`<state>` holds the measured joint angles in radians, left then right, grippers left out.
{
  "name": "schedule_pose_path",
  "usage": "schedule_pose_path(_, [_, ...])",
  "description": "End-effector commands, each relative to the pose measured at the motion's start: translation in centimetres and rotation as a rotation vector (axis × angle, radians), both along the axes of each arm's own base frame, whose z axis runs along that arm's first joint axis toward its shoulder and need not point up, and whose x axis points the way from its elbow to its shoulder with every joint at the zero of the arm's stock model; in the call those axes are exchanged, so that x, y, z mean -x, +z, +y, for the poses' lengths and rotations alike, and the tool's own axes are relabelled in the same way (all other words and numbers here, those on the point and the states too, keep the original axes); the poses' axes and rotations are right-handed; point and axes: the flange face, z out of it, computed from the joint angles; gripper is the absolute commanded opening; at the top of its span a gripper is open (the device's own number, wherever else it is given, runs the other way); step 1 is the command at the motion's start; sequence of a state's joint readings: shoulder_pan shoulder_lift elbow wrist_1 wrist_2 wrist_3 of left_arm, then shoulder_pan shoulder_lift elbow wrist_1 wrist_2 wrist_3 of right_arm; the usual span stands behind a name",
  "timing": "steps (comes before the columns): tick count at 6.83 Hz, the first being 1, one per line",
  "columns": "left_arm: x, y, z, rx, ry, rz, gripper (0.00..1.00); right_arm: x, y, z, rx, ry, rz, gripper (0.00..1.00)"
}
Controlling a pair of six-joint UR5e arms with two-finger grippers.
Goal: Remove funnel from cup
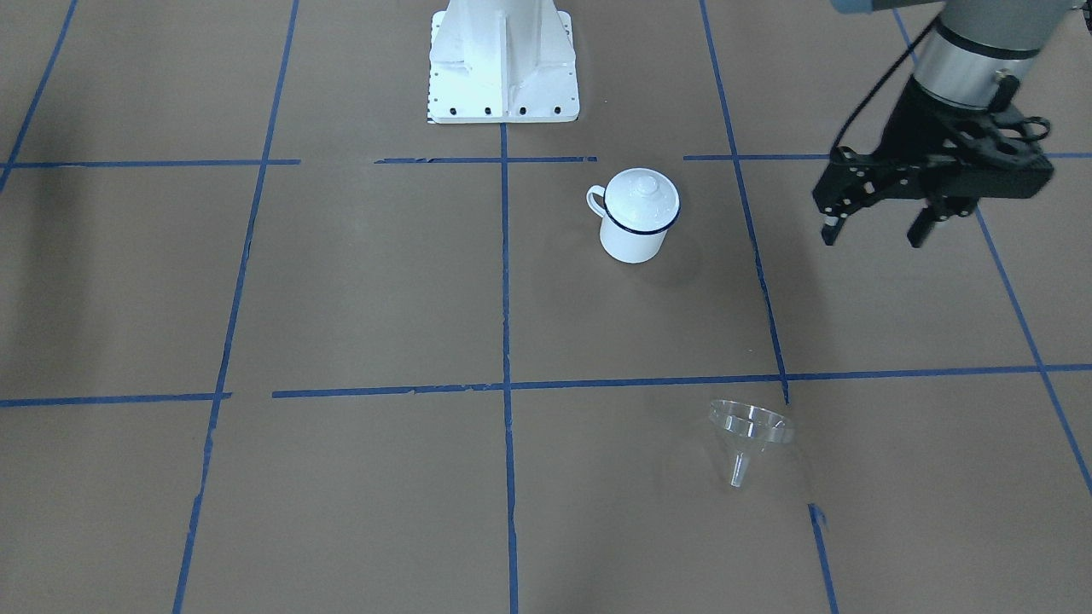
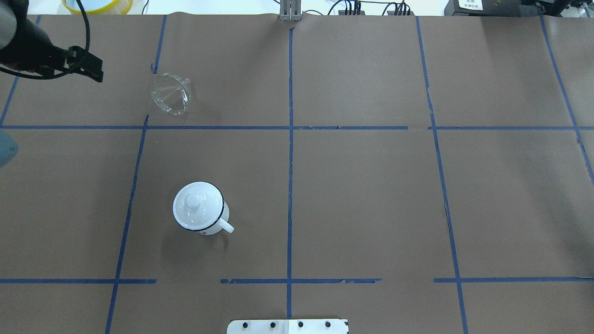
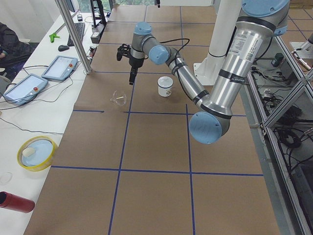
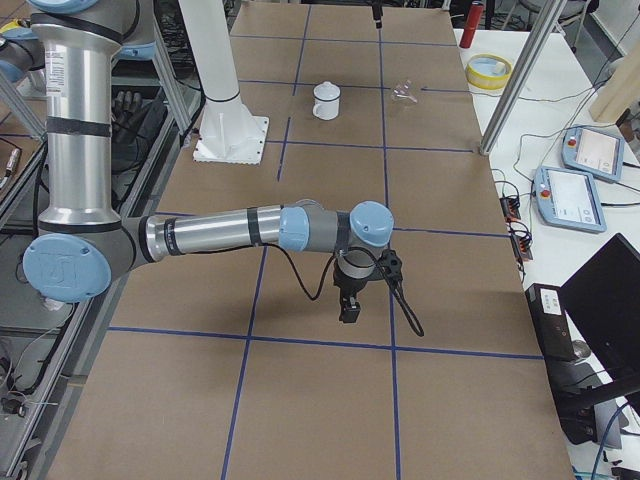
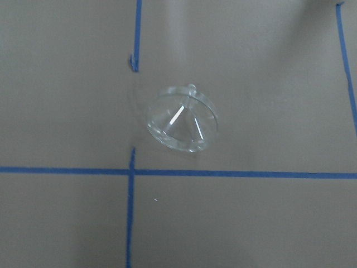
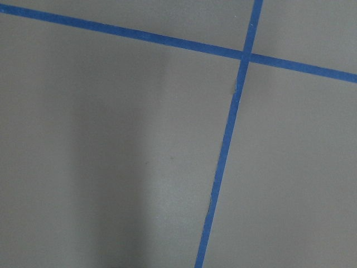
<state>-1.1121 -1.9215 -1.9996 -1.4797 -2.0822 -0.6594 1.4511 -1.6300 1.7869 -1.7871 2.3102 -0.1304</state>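
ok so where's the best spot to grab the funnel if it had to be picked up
Probably the bowl's rim, from above. The funnel lies on its side, its thin spout low and pointing away from the robot, while the wide bowl's upper edge is raised. Lower the open left tool with one finger inside, one outside.

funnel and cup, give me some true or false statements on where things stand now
The funnel sits in the cup. False: it lies on the table, apart from the cup.
A white knobbed lid covers the cup. True.
The left pincer grips the funnel. False: it is open, empty and raised off the table.
The cup stands upright. True.
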Motion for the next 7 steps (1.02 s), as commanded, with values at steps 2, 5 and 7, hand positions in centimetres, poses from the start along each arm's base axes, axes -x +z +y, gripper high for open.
schedule_pose_path(2, [12.9,14.6,-6.7,-0.051,0.146,-0.05,1.0,0.0,0.0,0.0,0.0,0.0,0.0,1.0])
schedule_pose_path(5, [21.4,27.4,-2.5,-0.035,0.24,-0.115,1.0,0.0,0.0,0.0,-0.001,0.0,0.0,1.0])
schedule_pose_path(7, [24.4,33.5,2.6,0.049,0.227,-0.104,1.0,0.0,0.0,0.0,0.0,0.0,0.0,1.0])
